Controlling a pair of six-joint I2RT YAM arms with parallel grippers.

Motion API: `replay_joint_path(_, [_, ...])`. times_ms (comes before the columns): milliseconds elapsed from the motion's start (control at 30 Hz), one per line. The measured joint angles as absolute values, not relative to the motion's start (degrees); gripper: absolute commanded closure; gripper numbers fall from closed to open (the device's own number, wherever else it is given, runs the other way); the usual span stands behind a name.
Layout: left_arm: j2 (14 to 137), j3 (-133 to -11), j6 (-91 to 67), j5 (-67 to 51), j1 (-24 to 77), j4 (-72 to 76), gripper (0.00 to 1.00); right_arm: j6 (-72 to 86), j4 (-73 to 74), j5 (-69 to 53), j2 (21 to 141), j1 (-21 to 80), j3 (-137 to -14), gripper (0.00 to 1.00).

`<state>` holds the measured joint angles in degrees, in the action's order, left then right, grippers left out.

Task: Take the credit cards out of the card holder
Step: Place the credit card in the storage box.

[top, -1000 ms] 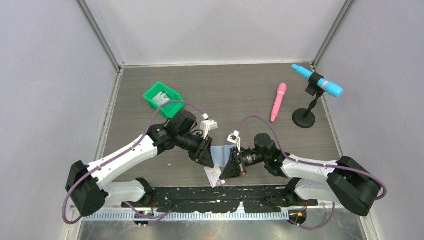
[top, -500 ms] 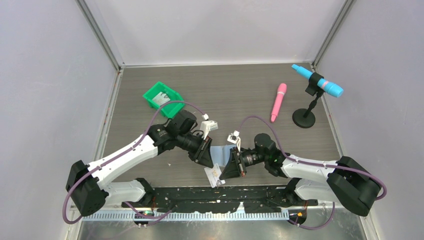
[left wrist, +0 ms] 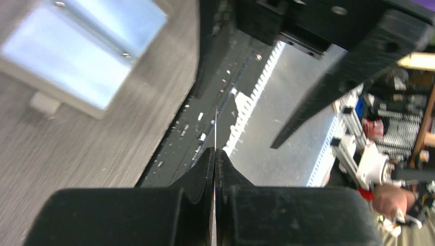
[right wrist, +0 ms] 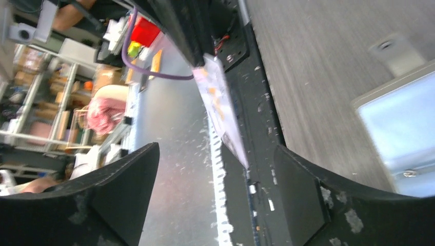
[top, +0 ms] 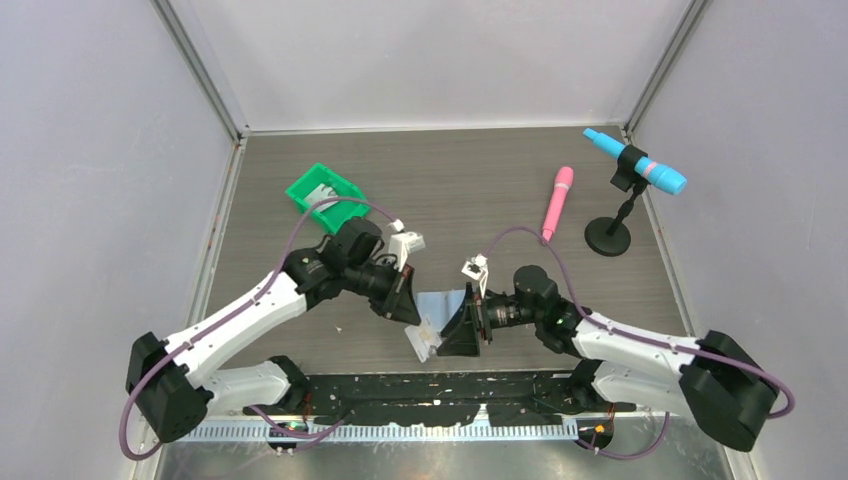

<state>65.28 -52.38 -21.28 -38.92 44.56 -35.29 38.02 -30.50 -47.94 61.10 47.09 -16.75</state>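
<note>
Pinching one card [left wrist: 215, 128] edge-on, the left gripper [left wrist: 214, 154] has its fingers pressed together on it (in its wrist view we see only a thin line). We note the card held just on the near side of the blue wallet [top: 440, 302], which lies flat on the table [top: 500, 190] between the arms. Fingers of the right gripper [right wrist: 218, 148] are spread wide beside the card, gripping nothing.
</note>
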Motion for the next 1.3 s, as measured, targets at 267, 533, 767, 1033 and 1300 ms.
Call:
replay_joint_path(267, [56.0,-52.4,-25.5,-29.6,35.2,-35.1,1.0,32.4,-16.6,-36.9,48.9,47.1,-19.6,0.05])
replay_joint_path(533, [48.2,-49.6,-34.4,-12.2,21.3,-28.7,1.0,30.0,-9.7,-29.8,46.3,47.1,-20.4,0.05])
replay_joint_path(767, [51.8,-46.7,-44.4,3.6,12.8,-21.5,1.0,29.4,-8.3,-28.6,46.9,47.1,-20.4,0.05])
replay_joint_path(1033, [63.3,-46.7,-51.7,10.0,4.5,-9.8,1.0,27.7,-7.3,-28.3,49.6,47.1,-21.6,0.05])
replay_joint_path(1300, [74.4,-48.6,-52.1,15.4,4.0,0.2,1.0,26.4,-7.3,-28.4,53.5,47.0,-23.4,0.05])
